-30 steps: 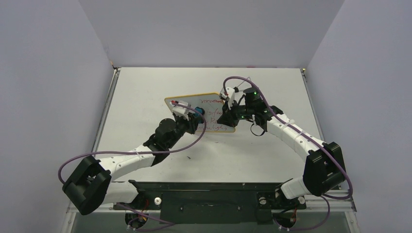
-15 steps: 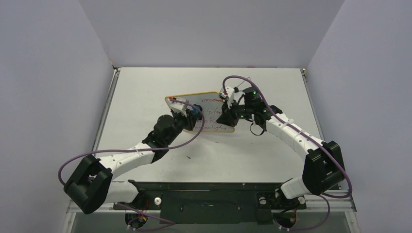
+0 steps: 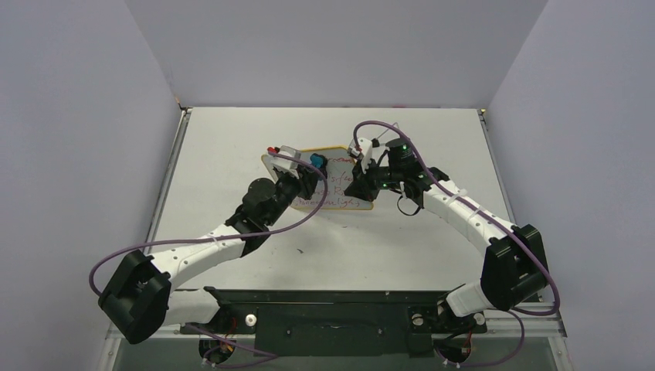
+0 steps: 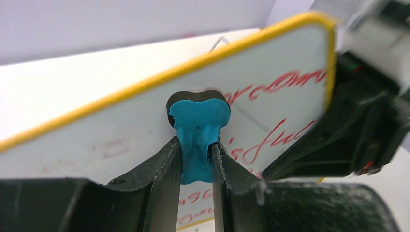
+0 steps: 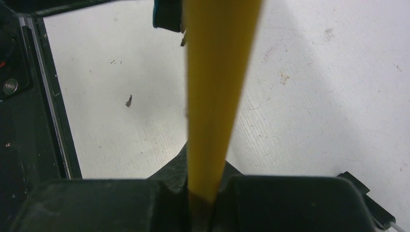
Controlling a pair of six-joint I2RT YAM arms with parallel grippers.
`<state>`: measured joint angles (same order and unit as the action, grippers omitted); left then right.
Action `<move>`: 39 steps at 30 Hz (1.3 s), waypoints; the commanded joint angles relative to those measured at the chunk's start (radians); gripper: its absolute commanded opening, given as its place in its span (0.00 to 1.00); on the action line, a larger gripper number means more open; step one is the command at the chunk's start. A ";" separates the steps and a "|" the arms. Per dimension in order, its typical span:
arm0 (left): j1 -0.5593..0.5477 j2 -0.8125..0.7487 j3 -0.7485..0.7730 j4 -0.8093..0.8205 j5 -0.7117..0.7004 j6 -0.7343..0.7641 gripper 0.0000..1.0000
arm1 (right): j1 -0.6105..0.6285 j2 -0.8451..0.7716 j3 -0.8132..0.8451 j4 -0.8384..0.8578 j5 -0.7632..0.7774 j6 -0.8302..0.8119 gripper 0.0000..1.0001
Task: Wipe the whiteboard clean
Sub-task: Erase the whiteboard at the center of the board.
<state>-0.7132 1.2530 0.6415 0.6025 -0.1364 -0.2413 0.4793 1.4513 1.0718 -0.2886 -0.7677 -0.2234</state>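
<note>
The whiteboard (image 3: pixel 341 190), yellow-edged with red handwriting, stands tilted at mid-table. My left gripper (image 3: pixel 310 167) is shut on a blue-and-black eraser (image 3: pixel 316 161) pressed against the board's face near its top edge. In the left wrist view the eraser (image 4: pixel 197 126) sits between my fingers (image 4: pixel 164 169), its black pad on the whiteboard (image 4: pixel 275 67); faint red smears lie to its left, clear red writing to its right. My right gripper (image 3: pixel 361 184) is shut on the board's right edge. The right wrist view shows that yellow edge (image 5: pixel 212 92) running up from the right gripper (image 5: pixel 203 195).
The white table (image 3: pixel 432 139) is boxed in by grey walls at the back and sides. A black rail (image 5: pixel 53 121) borders the table. Small dark specks (image 5: pixel 128 100) lie on the table below the board. The right arm's black body (image 4: pixel 360 125) stands close beside the eraser.
My left gripper has slid the eraser up the board's face, from its middle to near the top edge. The right gripper and the board have stayed put.
</note>
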 commanded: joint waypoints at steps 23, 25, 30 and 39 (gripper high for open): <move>0.007 0.056 0.083 0.004 -0.131 -0.029 0.00 | 0.023 0.026 0.034 -0.071 -0.072 -0.025 0.00; -0.040 0.074 0.101 0.019 -0.123 -0.020 0.00 | 0.023 0.027 0.034 -0.073 -0.074 -0.026 0.00; -0.132 0.119 0.157 0.018 -0.124 0.004 0.00 | 0.024 0.029 0.035 -0.075 -0.075 -0.030 0.00; -0.084 0.100 0.156 -0.087 -0.281 -0.022 0.00 | 0.024 0.024 0.036 -0.079 -0.076 -0.033 0.00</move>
<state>-0.8417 1.3521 0.7593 0.6067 -0.3450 -0.2436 0.4606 1.4700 1.0836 -0.3000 -0.7818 -0.1711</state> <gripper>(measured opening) 0.221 0.019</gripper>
